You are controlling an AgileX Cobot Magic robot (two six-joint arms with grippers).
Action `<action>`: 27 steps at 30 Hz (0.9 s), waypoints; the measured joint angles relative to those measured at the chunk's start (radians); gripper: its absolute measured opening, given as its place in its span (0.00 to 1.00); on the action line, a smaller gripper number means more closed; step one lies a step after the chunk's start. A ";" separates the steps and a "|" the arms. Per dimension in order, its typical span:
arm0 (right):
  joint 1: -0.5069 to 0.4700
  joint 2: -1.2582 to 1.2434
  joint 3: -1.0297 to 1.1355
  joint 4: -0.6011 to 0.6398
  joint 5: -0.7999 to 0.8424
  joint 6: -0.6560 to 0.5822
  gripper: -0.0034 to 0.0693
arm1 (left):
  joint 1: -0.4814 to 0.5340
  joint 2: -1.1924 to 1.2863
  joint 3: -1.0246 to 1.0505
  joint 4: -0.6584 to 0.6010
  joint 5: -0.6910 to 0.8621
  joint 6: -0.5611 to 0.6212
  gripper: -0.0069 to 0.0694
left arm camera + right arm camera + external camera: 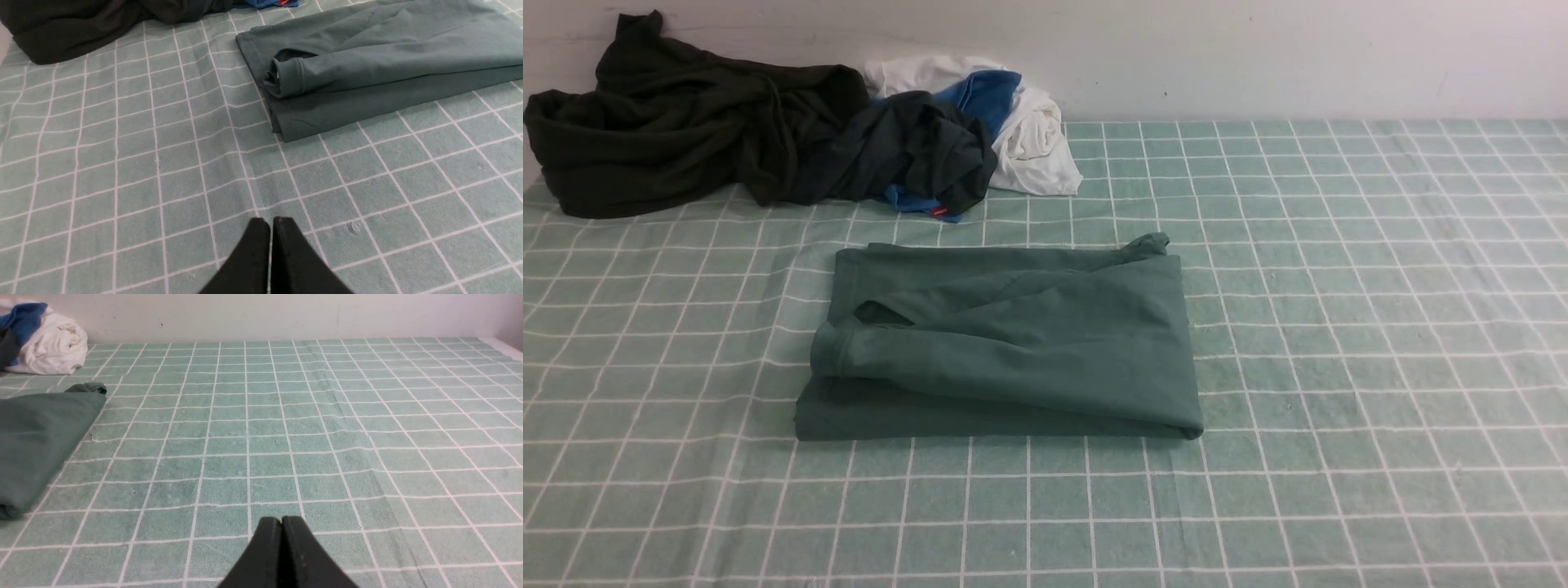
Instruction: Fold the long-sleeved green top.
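The green long-sleeved top (1013,343) lies folded into a thick rectangle in the middle of the checked cloth, one cuffed sleeve end showing on its left side. The left wrist view shows the top (367,69) a short way ahead of my left gripper (271,222), which is shut with nothing in it and hangs over bare cloth. My right gripper (282,522) is shut and empty too, off to the right of the top (36,437). Neither gripper appears in the front view.
A very dark olive-black garment (678,114) is heaped at the back left against the wall. Beside it sits a dark charcoal garment (915,151) with a small red tag, over blue and white clothes (1029,135). The green checked tablecloth (1339,327) covers the table.
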 joint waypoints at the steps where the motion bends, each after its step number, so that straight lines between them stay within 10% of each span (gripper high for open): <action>1: 0.000 0.000 0.000 0.000 0.000 0.000 0.03 | 0.000 0.000 0.000 0.000 0.000 0.000 0.09; 11: 0.000 0.000 0.000 0.002 0.001 0.000 0.03 | 0.001 0.000 0.025 0.019 -0.075 0.000 0.09; 19: 0.000 0.000 0.000 0.002 0.001 0.000 0.03 | 0.256 -0.007 0.319 -0.097 -0.662 0.082 0.09; 27: 0.000 0.000 0.000 0.009 0.005 0.000 0.03 | 0.352 -0.081 0.502 -0.144 -0.701 0.104 0.09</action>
